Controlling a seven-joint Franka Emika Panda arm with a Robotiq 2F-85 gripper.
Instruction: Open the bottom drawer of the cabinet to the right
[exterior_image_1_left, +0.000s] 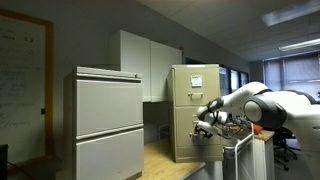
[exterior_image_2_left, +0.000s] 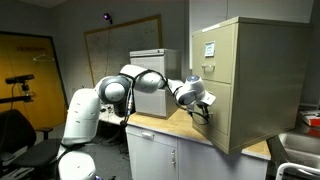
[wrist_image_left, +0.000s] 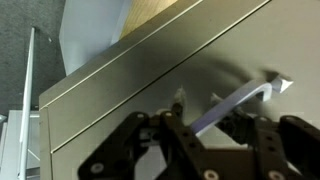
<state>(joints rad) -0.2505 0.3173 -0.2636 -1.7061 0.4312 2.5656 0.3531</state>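
The beige-tan filing cabinet stands on a wooden counter, with a white paper sheet on its top drawer front. My gripper is at the front of its bottom drawer. In the wrist view the drawer front fills much of the frame. Its silver bar handle runs between my fingers, which are closed narrowly around it. The drawer is still closed.
A wider light-grey two-panel cabinet stands on the counter beside the arm. White wall cupboards hang behind it. A whiteboard is on the wall. A metal sink lies by the beige cabinet.
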